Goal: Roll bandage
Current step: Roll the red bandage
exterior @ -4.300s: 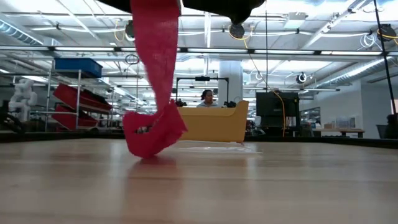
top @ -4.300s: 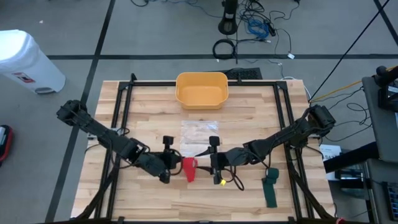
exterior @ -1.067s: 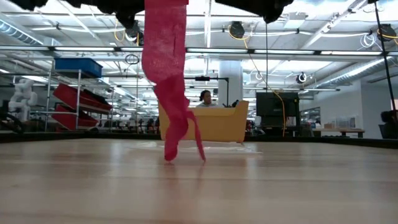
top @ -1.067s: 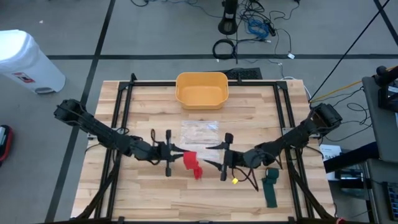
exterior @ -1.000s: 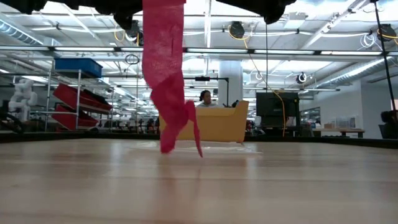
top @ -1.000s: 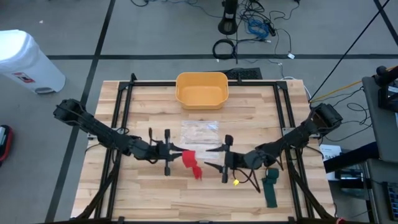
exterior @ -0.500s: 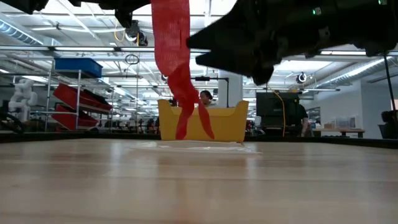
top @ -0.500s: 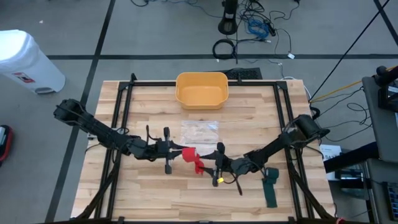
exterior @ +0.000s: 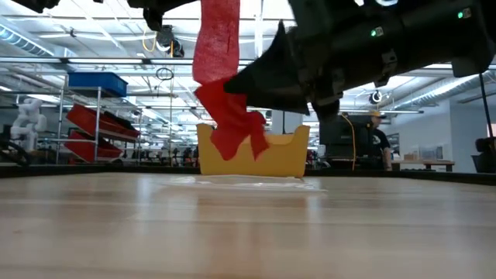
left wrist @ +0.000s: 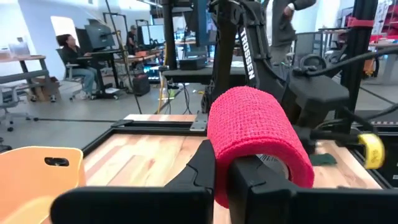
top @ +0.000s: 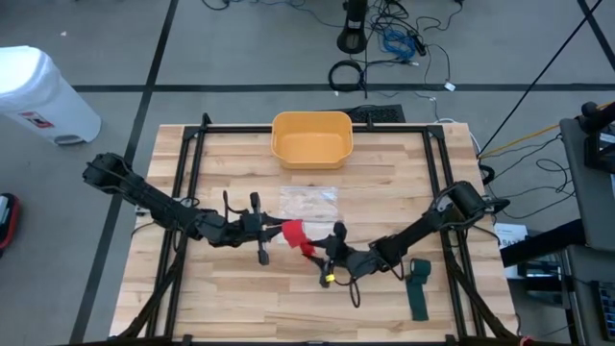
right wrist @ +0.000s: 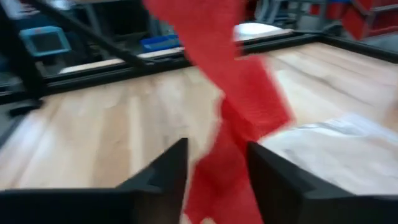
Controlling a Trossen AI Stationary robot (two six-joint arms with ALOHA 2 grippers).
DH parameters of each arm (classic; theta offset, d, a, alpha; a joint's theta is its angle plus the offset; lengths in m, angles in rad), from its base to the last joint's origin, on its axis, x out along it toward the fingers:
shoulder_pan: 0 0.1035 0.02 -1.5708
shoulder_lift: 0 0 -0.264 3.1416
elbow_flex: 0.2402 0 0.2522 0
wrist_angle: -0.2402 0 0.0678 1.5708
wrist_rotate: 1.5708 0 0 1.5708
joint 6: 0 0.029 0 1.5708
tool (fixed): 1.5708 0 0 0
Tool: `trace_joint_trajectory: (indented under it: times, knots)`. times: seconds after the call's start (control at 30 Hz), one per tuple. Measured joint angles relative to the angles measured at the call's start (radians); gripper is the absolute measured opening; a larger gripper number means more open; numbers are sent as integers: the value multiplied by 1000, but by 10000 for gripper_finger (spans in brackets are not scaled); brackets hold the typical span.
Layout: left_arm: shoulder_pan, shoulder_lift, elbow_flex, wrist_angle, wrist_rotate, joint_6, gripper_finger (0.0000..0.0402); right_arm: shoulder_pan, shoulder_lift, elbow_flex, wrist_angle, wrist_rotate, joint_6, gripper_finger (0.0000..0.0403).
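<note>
High view: the left gripper (top: pixel 272 231) sits just left of the desk's centre, its jaws clamped on the red bandage (top: pixel 292 234), whose loose tail runs off toward 4 o'clock straight to the right gripper (top: pixel 327 252), which lies just beside it. The bandage's long axis runs between the two grippers, so the right arm is the nearer one to the free end. A yellow bin (top: pixel 311 137) stands at 12 o'clock near the far edge, a clear plastic bag (top: pixel 308 200) lies between bin and bandage, and a green bandage (top: pixel 418 287) rests at 4 o'clock by the right arm. Low view: the red strip hangs from above with its bunched lower end well clear of the wooden desk (exterior: pixel 248 232), and the dark right gripper comes in from 2 o'clock at the top of that bunch. Left wrist view: the jaws are closed narrowly on the rolled core of the bandage, which stands up between the fingers (left wrist: pixel 202 171). Right wrist view: the jaws stand partly open, one finger on either side of the hanging tail, not yet pinching it as far as I can judge. Beyond the desk is an open workshop with racks, screens and people seated at benches.
</note>
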Motion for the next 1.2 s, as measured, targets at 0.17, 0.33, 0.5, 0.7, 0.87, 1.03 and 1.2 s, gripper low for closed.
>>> trace_joint_trajectory:
  times: [0.17,0.33,0.5,0.7,0.87,1.03,1.2]
  knots:
    - [0,0,0,13,1,0,12,0,0,2,4,23,-32,14]
    - [0,-4,0,40,1,7,12,8,0,2,-46,35,-4,1]
    - [1,-71,26,50,1,89,12,49,0,2,-222,29,92,0]
    - [0,-136,71,-67,5,109,12,94,0,2,-304,8,117,0]
    - [0,-138,87,-117,26,105,12,102,0,2,-306,-91,79,3]
    - [0,-138,88,-169,73,69,12,117,-1,2,-304,-127,32,52]
    - [0,-138,88,-237,87,27,12,128,-13,1,-305,-118,35,135]
